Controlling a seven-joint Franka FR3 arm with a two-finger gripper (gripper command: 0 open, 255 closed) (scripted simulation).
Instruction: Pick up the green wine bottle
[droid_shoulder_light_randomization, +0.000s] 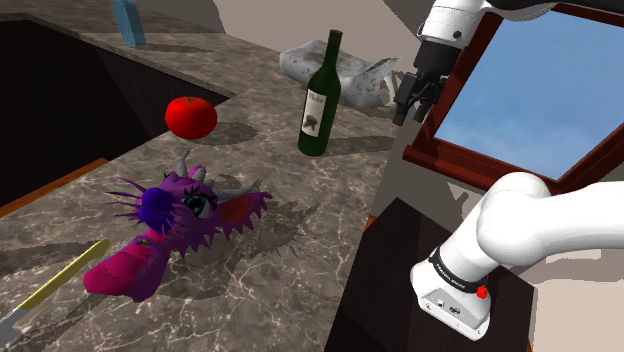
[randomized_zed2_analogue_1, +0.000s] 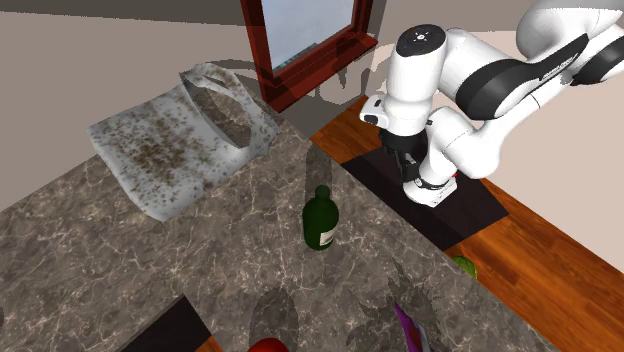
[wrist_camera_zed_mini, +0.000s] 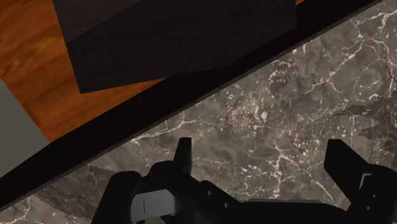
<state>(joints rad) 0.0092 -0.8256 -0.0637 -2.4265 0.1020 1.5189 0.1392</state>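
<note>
I see my claw (wrist_camera_zed_mini: 257, 156) wide open, gripping nothing, above the surface (droid_shoulder_light_randomization: 300, 260) near its edge. The bottle (droid_shoulder_light_randomization: 320, 100) stands upright there, apart from it, near a tomato (droid_shoulder_light_randomization: 190, 117).

Countertop (droid_shoulder_light_randomization: 300, 260): dark grey-brown marble with white veining, spanning most of the shoulder view. Soft-edged shadows lie across it.
Upper left of that frame: a dark opening (droid_shoulder_light_randomization: 50, 110) cuts into the slab, with an orange-brown strip along its lower edge.
Window (droid_shoulder_light_randomization: 530, 90), upper right: red-brown wooden frame, pane showing blue sky with thin cloud.
Second exterior view: plain beige wall (randomized_zed2_analogue_1: 120, 40) at upper left, orange-brown wood floor (randomized_zed2_analogue_1: 540, 240) at lower right.
Light even throughout.
</note>
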